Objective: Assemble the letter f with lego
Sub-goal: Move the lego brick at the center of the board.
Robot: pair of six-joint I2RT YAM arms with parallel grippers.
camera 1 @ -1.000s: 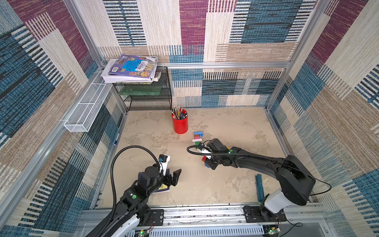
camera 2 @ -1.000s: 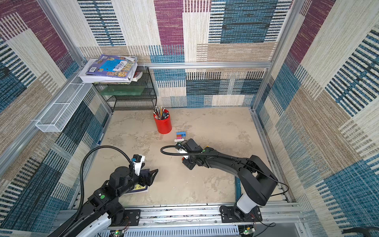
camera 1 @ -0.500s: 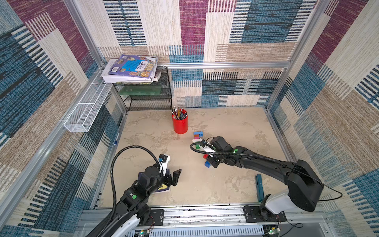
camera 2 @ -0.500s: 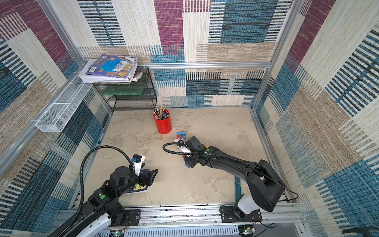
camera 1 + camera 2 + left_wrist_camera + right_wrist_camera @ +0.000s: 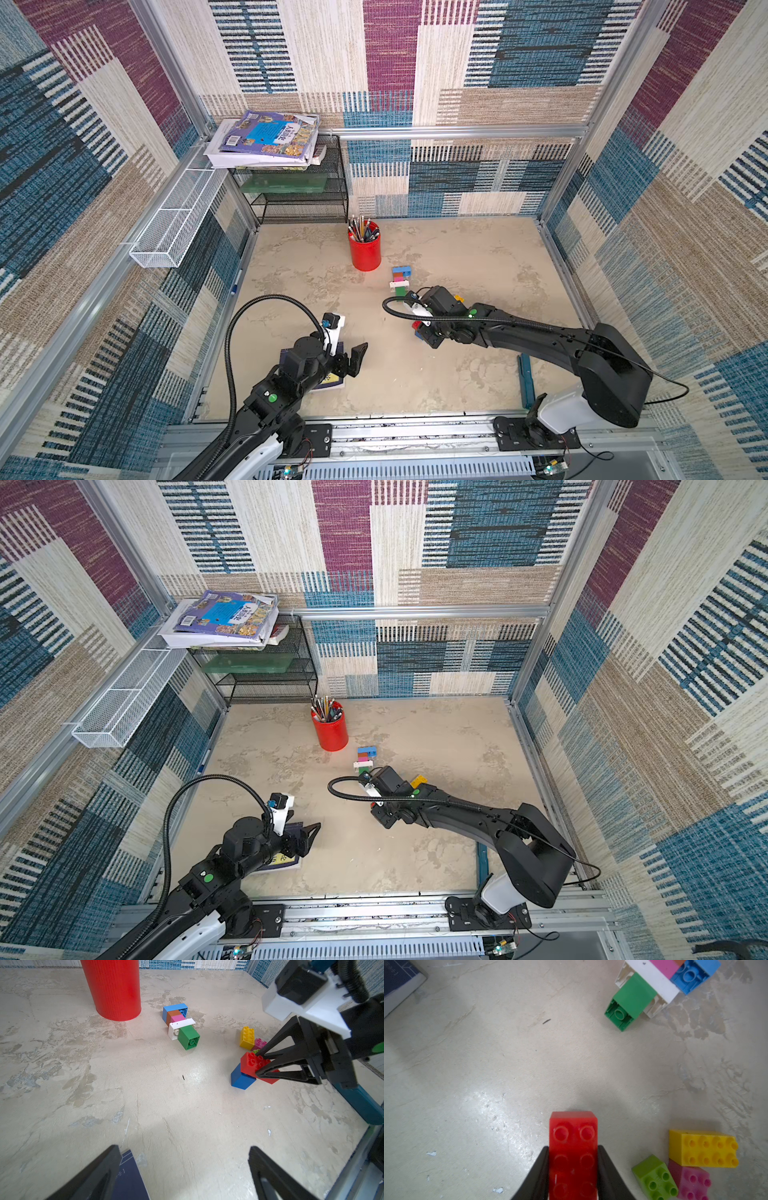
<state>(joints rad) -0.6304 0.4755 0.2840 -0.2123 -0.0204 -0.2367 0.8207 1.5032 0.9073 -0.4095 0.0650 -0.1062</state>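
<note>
The right gripper [image 5: 573, 1148] is closed partway, its two black fingers pinching the long sides of an oblong red brick [image 5: 573, 1126] of glossy plastic with two rows of round studs. Its own wrist view shows only the red brick in its grip. The left wrist view reveals a square blue brick [image 5: 241, 1079] directly under the red one's free end, its lower corner held clear above the tabletop [image 5: 145, 1105], which is matte, mottled beige and looks like stone. Just beside the gripper lie an oblong, eight-studded yellow brick [image 5: 702, 1148], a lime brick [image 5: 654, 1178] and a pink brick [image 5: 691, 1182], the last two square. In both top views the arm hides all of these except a sliver of yellow. Farther off, near a finely ribbed red cup [image 5: 365, 253] of pencils, a joined stack [image 5: 400, 280] of blue, brown, pink, white and green bricks lies on its side. The left gripper [image 5: 351, 359] hangs with its jaws spread wide, holding nothing, over a dark blue booklet [image 5: 128, 1178]. Compared with a second earlier, the right gripper sits at almost the same spot and the left arm has not moved.
</note>
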